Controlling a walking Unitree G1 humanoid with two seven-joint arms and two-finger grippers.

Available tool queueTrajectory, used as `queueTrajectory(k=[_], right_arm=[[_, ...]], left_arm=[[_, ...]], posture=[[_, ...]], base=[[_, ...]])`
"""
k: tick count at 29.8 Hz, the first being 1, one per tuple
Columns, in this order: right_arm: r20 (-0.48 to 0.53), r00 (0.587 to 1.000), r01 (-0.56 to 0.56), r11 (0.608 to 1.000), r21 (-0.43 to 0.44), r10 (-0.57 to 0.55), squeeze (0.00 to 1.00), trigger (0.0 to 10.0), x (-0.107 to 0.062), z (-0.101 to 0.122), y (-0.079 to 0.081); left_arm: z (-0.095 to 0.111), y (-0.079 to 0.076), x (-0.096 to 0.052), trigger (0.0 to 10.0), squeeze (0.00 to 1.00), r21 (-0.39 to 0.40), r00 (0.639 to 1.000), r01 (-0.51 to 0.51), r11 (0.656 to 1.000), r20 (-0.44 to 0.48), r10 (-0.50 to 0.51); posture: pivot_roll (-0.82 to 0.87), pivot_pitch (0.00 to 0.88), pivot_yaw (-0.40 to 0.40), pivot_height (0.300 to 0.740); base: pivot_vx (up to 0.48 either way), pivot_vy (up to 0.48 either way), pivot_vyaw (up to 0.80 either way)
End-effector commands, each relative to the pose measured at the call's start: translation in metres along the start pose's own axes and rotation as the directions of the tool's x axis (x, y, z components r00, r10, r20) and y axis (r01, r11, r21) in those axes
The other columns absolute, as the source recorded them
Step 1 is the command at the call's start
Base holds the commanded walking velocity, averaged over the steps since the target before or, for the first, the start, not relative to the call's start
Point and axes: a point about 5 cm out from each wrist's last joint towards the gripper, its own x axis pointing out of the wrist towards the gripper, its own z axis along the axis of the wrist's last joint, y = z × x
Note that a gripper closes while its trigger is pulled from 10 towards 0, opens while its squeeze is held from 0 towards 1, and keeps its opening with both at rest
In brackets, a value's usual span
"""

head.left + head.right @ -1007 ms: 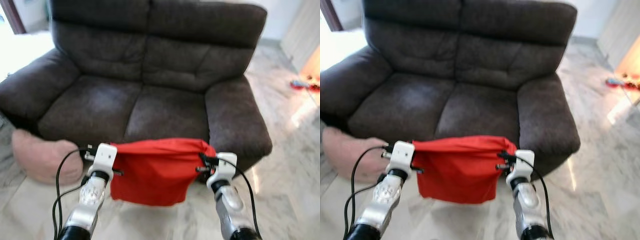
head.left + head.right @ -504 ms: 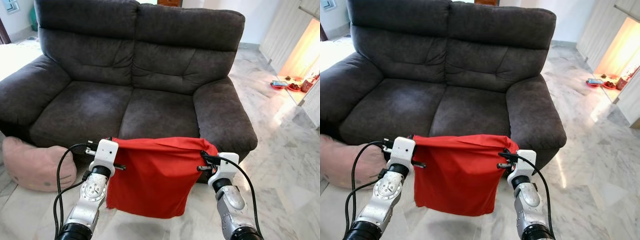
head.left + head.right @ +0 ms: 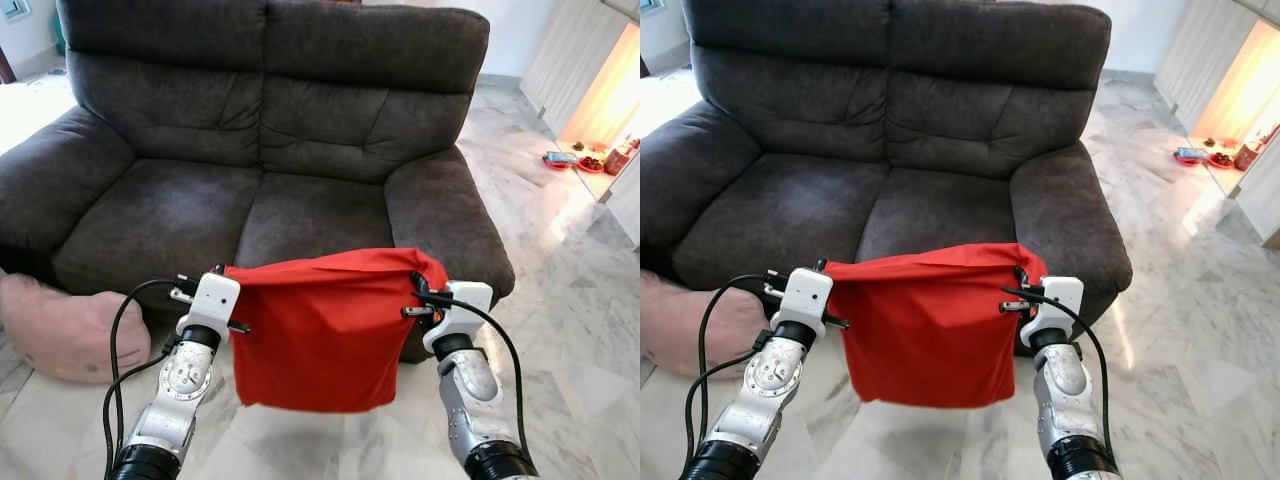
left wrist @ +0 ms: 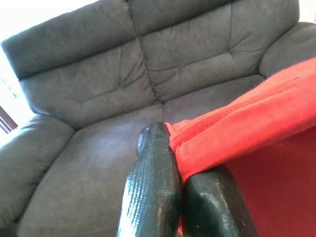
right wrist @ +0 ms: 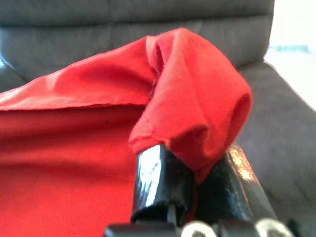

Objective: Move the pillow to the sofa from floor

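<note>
The cloth (image 3: 318, 335), red and limp, hung in the air in front of the sofa (image 3: 270, 190), stretched between both hands. The left hand (image 3: 222, 296) pinched its top corner with fingers (image 4: 150, 197) closed on the cloth; the right hand (image 3: 422, 298) was clamped on the bunched opposite corner. A pink cushion (image 3: 65, 330) lay on the marble floor (image 3: 580, 330) against the sofa's left front corner. Beyond the cloth, the sofa's seat was dark grey.
</note>
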Motion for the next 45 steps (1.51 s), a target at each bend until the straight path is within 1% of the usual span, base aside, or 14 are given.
queueTrajectory(k=[1, 2, 4, 10, 11, 14, 19, 23, 26, 31, 37, 38, 40, 45], right_arm=[[0.145, 0.986, 0.077, 0.997, 0.002, -0.076, 0.00, 10.0, 0.007, 0.030, -0.014], [0.145, 0.986, 0.077, 0.997, 0.002, -0.076, 0.00, 10.0, 0.007, 0.030, -0.014], [0.174, 0.980, 0.095, 0.995, 0.004, -0.095, 0.00, 10.0, 0.008, 0.038, -0.016], [0.208, 0.974, 0.091, 0.996, -0.006, -0.088, 0.00, 10.0, 0.011, 0.049, -0.013], [0.228, 0.970, 0.093, 0.996, -0.005, -0.089, 0.00, 10.0, 0.012, 0.055, -0.013], [0.254, 0.963, 0.093, 0.996, -0.009, -0.088, 0.00, 10.0, 0.013, 0.062, -0.012], [0.280, 0.955, 0.095, 0.995, 0.005, -0.093, 0.00, 10.0, 0.016, 0.073, -0.009], [0.284, 0.956, 0.070, 0.998, 0.005, -0.069, 0.00, 10.0, 0.017, 0.075, -0.005], [0.300, 0.952, 0.064, 0.998, -0.009, -0.059, 0.00, 10.0, 0.016, 0.079, -0.003], [0.332, 0.941, 0.061, 0.998, 0.003, -0.058, 0.00, 10.0, 0.018, 0.090, 0.000], [0.419, 0.908, -0.001, 1.000, 0.001, 0.000, 0.00, 10.0, 0.020, 0.118, 0.013], [0.450, 0.892, -0.038, 0.999, -0.012, 0.039, 0.00, 10.0, 0.022, 0.129, 0.021], [0.468, 0.882, -0.056, 0.998, -0.017, 0.057, 0.00, 10.0, 0.023, 0.137, 0.025], [0.474, 0.879, -0.049, 0.999, -0.014, 0.050, 0.00, 10.0, 0.025, 0.140, 0.024]], left_arm=[[0.025, 0.020, 0.009, 10.0, 0.00, 0.057, 0.989, -0.084, 0.995, 0.123, 0.076], [0.025, 0.020, 0.009, 10.0, 0.00, 0.057, 0.989, -0.084, 0.995, 0.123, 0.076], [0.034, 0.027, 0.012, 10.0, 0.00, 0.095, 0.983, -0.110, 0.989, 0.154, 0.095], [0.046, 0.035, 0.017, 10.0, 0.00, 0.106, 0.973, -0.147, 0.983, 0.195, 0.125], [0.052, 0.037, 0.020, 10.0, 0.00, 0.135, 0.968, -0.156, 0.979, 0.217, 0.124], [0.059, 0.034, 0.022, 10.0, 0.00, 0.162, 0.964, -0.145, 0.976, 0.243, 0.103], [0.067, 0.034, 0.026, 10.0, 0.00, 0.143, 0.960, -0.153, 0.978, 0.255, 0.113], [0.071, 0.035, 0.027, 10.0, 0.00, 0.135, 0.956, -0.161, 0.978, 0.266, 0.120], [0.075, 0.037, 0.027, 10.0, 0.00, 0.134, 0.953, -0.168, 0.977, 0.275, 0.127], [0.083, 0.043, 0.027, 10.0, 0.00, 0.140, 0.946, -0.185, 0.973, 0.294, 0.137], [0.115, 0.050, 0.030, 10.0, 0.00, 0.153, 0.910, -0.221, 0.963, 0.389, 0.147], [0.124, 0.052, 0.032, 10.0, 0.00, 0.143, 0.898, -0.230, 0.963, 0.413, 0.153], [0.131, 0.053, 0.034, 10.0, 0.00, 0.137, 0.890, -0.233, 0.963, 0.430, 0.154], [0.138, 0.054, 0.036, 10.0, 0.00, 0.130, 0.883, -0.231, 0.964, 0.444, 0.152]], posture=[[0.08, 0.000, -0.081, 0.740], [0.08, 0.000, -0.081, 0.740], [0.08, 0.000, -0.082, 0.740], [0.08, 0.000, -0.078, 0.740], [0.09, 0.000, -0.077, 0.740], [0.08, 0.000, -0.074, 0.740], [0.08, 0.000, -0.070, 0.740], [0.08, 0.000, -0.073, 0.740], [0.08, 0.000, -0.073, 0.740], [0.08, 0.000, -0.071, 0.740], [0.08, 0.000, -0.067, 0.740], [0.08, 0.000, -0.068, 0.740], [0.08, 0.000, -0.070, 0.740], [0.08, 0.000, -0.068, 0.740]], base=[[0.326, 0.000, 0.00], [0.326, 0.000, 0.00], [0.336, 0.000, 0.00], [0.362, 0.000, 0.00], [0.379, 0.000, 0.00], [0.380, 0.000, 0.00], [0.398, 0.000, 0.00], [0.414, 0.000, -0.80], [0.432, 0.000, 0.00], [0.436, 0.000, 0.00], [0.437, 0.000, 0.00], [0.435, 0.000, 0.00], [0.435, 0.000, 0.00], [0.434, 0.000, 0.00]])
